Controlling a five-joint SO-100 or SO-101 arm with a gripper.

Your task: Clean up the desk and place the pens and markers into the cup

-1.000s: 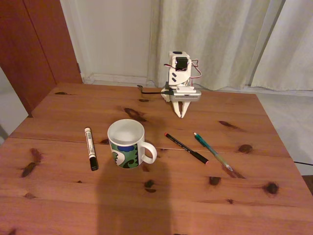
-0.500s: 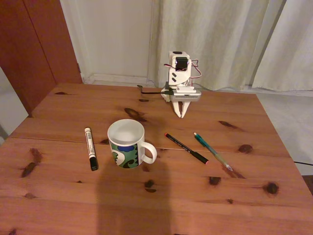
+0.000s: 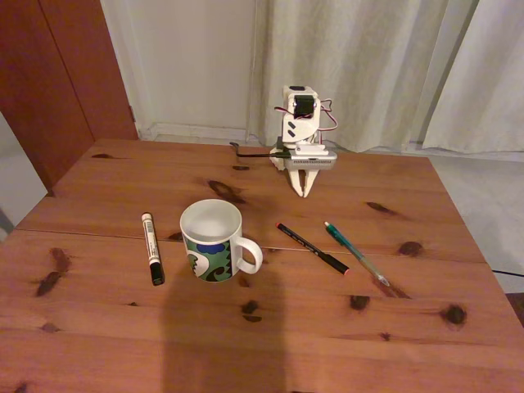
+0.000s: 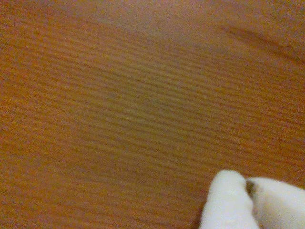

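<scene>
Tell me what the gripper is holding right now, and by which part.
Nothing. The gripper is shut and empty, pointing down at the desk; the white marker, black pen and teal pen all lie untouched.

Nothing has visibly changed: the hand hangs as before, tips together above the table.

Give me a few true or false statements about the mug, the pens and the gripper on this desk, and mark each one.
1. The mug stands upright and empty. True.
2. The white marker lies inside the mug. False: it lies on the desk, left of the mug in the fixed view.
3. The gripper holds the teal pen. False: it holds nothing, with fingertips together near the desk's far side.
4. The black pen lies between mug and teal pen. True.
</scene>
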